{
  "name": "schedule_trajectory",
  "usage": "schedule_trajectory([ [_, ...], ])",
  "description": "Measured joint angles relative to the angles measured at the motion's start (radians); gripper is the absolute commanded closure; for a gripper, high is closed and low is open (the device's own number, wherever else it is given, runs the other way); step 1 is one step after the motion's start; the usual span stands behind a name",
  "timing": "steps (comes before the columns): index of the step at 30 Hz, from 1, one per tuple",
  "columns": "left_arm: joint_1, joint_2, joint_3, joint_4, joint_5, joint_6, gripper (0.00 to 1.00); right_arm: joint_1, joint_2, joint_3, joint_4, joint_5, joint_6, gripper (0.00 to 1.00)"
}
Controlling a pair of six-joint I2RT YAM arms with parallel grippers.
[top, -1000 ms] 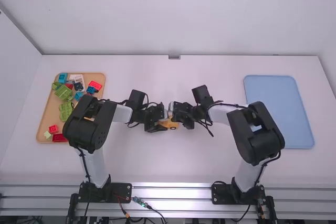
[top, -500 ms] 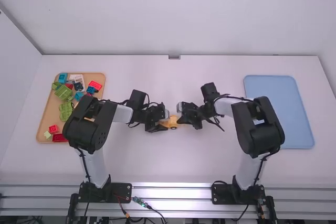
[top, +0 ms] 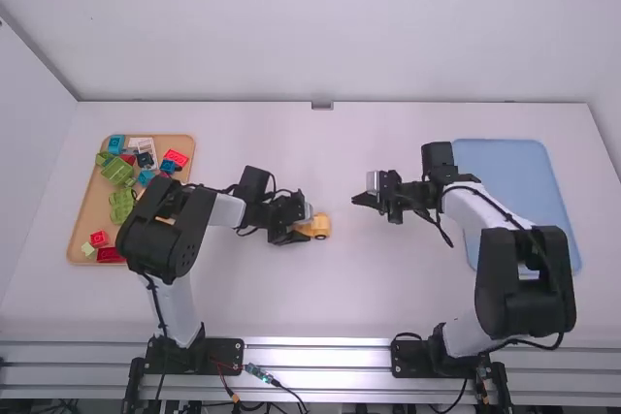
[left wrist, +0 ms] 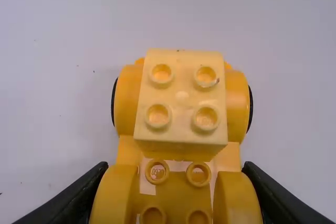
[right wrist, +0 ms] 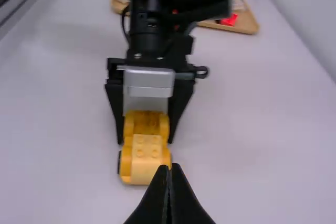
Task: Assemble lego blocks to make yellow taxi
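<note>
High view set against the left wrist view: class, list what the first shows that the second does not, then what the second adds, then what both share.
High view: the blue tray, the tan tray with its coloured blocks, and the right gripper, apart from the yellow car.

Left wrist view: the four round studs on top of the pale yellow block, plain enough to count.

Both: the yellow car, the left gripper at one end of it, and the white table underneath.
</note>
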Motion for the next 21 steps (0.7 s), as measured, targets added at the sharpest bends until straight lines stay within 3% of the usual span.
schedule_trajectory([
  [1, 0.000, 0.000, 0.000, -0.001, 0.000, 0.000, 0.98, -0.002, -0.026, 0.002, 0.016, 0.021, 0.037, 0.21],
  [2, 0.000, 0.000, 0.000, -0.001, 0.000, 0.000, 0.98, 0.003, -0.035, 0.003, 0.034, 0.039, 0.071, 0.01],
  [5, 0.000, 0.000, 0.000, -0.001, 0.000, 0.000, 0.96, 0.025, -0.039, 0.004, 0.089, 0.092, 0.166, 0.01],
  [9, 0.000, 0.000, -0.003, 0.005, 0.002, 0.000, 0.76, 0.065, -0.039, 0.004, 0.173, 0.187, 0.312, 0.01],
  [11, 0.000, 0.000, -0.004, 0.010, 0.001, 0.000, 0.42, 0.098, -0.039, 0.004, 0.204, 0.259, 0.406, 0.01],
  [12, 0.000, 0.000, -0.004, 0.011, 0.001, 0.000, 0.35, 0.105, -0.039, 0.004, 0.206, 0.272, 0.419, 0.01],
  [14, 0.000, 0.000, -0.005, 0.024, -0.002, 0.001, 0.01, 0.130, -0.039, 0.004, 0.208, 0.315, 0.462, 0.01],
  [21, -0.001, 0.000, -0.005, 0.040, -0.007, -0.005, 0.01, 0.178, -0.039, 0.004, 0.231, 0.413, 0.543, 0.01],
])
